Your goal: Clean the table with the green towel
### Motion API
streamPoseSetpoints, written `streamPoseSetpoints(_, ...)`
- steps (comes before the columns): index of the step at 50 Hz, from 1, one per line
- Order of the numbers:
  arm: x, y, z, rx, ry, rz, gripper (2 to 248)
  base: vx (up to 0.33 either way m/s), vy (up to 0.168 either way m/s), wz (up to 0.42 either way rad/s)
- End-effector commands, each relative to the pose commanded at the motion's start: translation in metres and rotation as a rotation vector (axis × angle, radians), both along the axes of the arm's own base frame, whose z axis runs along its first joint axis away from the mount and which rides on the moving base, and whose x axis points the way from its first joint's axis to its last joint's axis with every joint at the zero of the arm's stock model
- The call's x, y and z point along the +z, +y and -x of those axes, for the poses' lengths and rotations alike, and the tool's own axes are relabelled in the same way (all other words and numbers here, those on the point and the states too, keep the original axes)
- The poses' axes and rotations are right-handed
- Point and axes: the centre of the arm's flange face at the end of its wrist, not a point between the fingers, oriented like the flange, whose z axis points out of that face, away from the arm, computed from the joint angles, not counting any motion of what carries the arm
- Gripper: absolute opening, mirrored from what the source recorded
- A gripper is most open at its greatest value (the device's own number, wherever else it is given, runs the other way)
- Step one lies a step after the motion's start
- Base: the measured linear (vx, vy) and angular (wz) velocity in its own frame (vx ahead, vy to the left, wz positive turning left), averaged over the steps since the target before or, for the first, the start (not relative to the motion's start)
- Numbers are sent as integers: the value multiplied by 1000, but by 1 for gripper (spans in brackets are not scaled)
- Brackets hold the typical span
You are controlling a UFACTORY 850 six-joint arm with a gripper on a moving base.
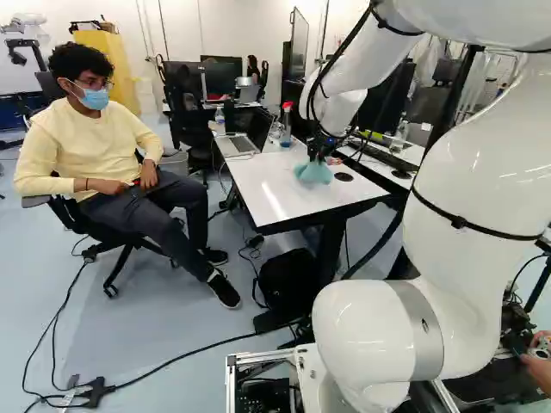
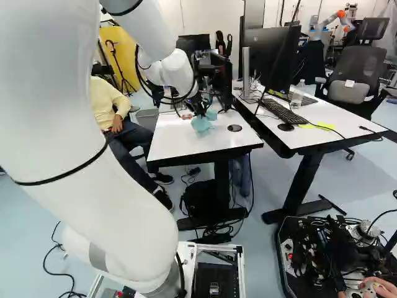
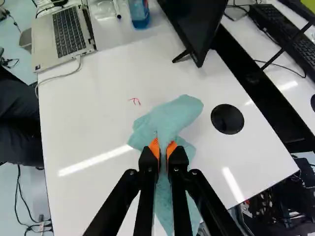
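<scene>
Beyond the towel (image 3: 170, 115), a bottle (image 3: 139, 9) holds blue liquid (image 3: 141, 22).

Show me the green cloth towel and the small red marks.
Green cloth towel (image 3: 179, 110): wrist view, part ahead of the black gripper (image 3: 163, 148).
Small red marks (image 3: 135, 100) on the white tabletop (image 3: 88, 118): wrist view, their middle.

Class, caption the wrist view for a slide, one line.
Black, orange-padded gripper pinching a crumpled pale-green cloth towel on a glossy white tabletop, near thin red marks.
</scene>
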Motion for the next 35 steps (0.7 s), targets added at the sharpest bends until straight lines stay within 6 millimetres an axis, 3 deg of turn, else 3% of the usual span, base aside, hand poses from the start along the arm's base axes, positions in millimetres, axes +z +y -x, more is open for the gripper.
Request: streamPoseSetpoints(35,-35,-9,-87,3,-43,8,37,0,0,0)
